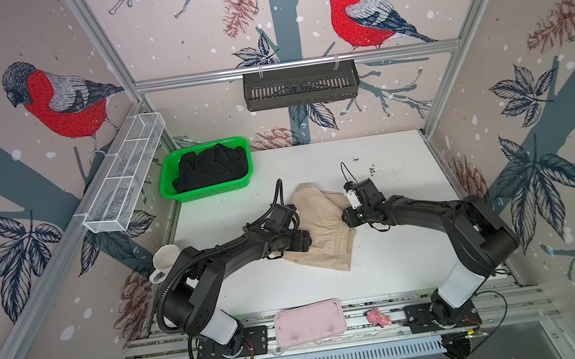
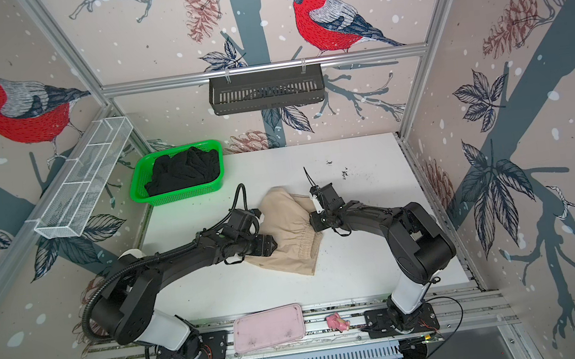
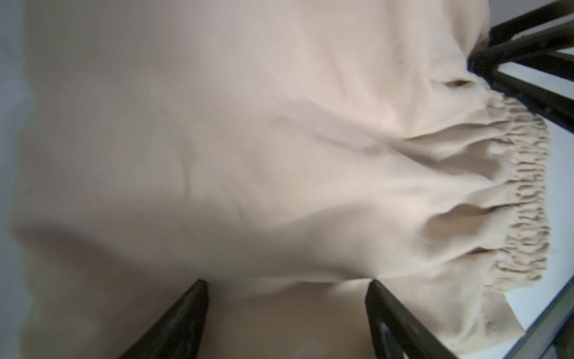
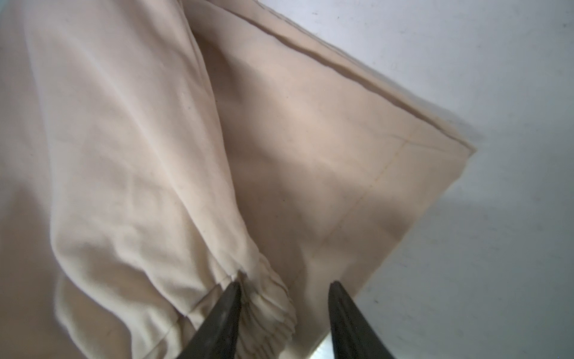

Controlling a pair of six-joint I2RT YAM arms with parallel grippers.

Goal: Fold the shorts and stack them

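Beige shorts (image 1: 316, 232) lying near the middle of the white desk (image 1: 400, 259), soft matte cloth partly folded over itself, with a puckered, gathered elastic waistband (image 3: 521, 192) toward the right side and a straight hemmed leg corner (image 4: 441, 146) lying flat on the bare surface. Black shorts (image 1: 212, 167) heaped in a crumpled mound inside the green perforated plastic basket (image 1: 169, 172) at the far left corner of the desk, shape of legs and waistband impossible to make out. Left gripper (image 3: 285, 289) low over the beige cloth, dark angular fingers (image 3: 186, 314) spread wide with fabric visible between them and nothing pinched; from above hidden under its own wrist. Right gripper (image 4: 284, 286) at the waistband's far end, tapered black fingers (image 4: 226, 307) apart at a middling gap, one tip touching the gathers, the other over the flat leg panel; no clear clamp. Pink tray (image 1: 309, 323) with rounded corners and small pink rag (image 1: 379, 317) on the metal rail at the near edge, well apart from the shorts. White mug (image 1: 164, 262) off the left edge, partly cut off by the left arm. Dark specks scattered near the far right of the desk, too small to identify.
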